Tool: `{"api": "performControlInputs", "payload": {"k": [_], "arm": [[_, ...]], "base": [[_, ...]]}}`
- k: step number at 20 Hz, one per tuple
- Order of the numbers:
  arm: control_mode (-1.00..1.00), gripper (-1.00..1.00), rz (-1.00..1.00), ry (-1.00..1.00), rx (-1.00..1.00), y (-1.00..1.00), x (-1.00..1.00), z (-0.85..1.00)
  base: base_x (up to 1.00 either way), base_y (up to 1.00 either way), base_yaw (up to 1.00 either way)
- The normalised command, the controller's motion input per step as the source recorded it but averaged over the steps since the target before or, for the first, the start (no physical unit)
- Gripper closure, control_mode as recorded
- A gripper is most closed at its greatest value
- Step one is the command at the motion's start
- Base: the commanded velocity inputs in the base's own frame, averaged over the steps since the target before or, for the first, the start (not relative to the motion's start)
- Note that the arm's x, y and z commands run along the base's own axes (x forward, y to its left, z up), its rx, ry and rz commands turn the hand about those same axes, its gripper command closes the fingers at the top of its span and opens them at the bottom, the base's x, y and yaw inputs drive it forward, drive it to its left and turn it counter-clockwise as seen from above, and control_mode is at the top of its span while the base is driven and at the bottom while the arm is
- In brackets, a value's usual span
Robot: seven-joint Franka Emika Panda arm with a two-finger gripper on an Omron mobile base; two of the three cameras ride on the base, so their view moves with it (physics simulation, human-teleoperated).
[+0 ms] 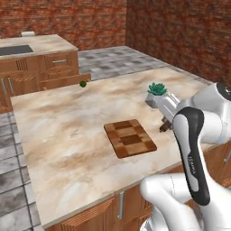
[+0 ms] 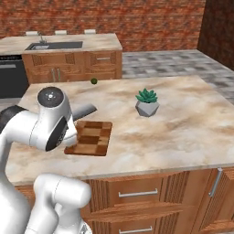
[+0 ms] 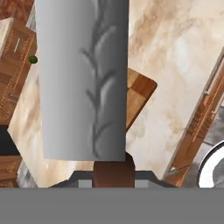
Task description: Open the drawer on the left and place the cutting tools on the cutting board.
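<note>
The checkered wooden cutting board (image 1: 131, 137) (image 2: 93, 136) lies on the marble island, and a corner of the cutting board (image 3: 141, 89) peeks past the blade in the hand view. My gripper (image 1: 166, 122) hovers just right of the board, shut on a cutting tool with a broad silver blade (image 3: 83, 78) and a brown handle (image 3: 113, 171). The blade (image 2: 85, 109) juts out over the board's far edge. Past the island's far-left edge a reddish-brown drawer (image 1: 63, 81) looks pulled out. A second cutting tool is out of view.
A small green fruit (image 1: 83, 83) (image 2: 93, 81) rests near the island's far edge. A potted succulent (image 1: 156, 92) (image 2: 147, 102) stands right of the board, well away from my hand. Cabinet drawers with silver handles (image 2: 137, 194) line the island's near side. A counter with a sink (image 2: 55, 45) runs behind.
</note>
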Motion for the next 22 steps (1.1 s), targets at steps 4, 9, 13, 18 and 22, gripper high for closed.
{"api": "performControlInputs", "payload": {"k": [4, 9, 13, 18, 22], "arm": [[-1.0, 1.0, 0.01, 0.2, -0.05, 0.0, 1.0, -0.33], [-1.0, 1.0, 0.0, 0.08, -0.14, 0.2, 0.71, -0.43], [-1.0, 1.0, 0.0, 0.1, -0.2, 0.24, 0.0, -0.33], [-1.0, 1.0, 0.0, -0.05, -0.2, 0.48, 0.03, -0.75], [-1.0, 1.0, 0.0, 0.0, -0.12, 0.4, 0.22, -0.51]], "base": [[0.0, 0.0, 0.0], [0.0, 0.0, 0.0], [0.0, 0.0, 0.0], [0.0, 0.0, 0.0], [0.0, 0.0, 0.0]]}}
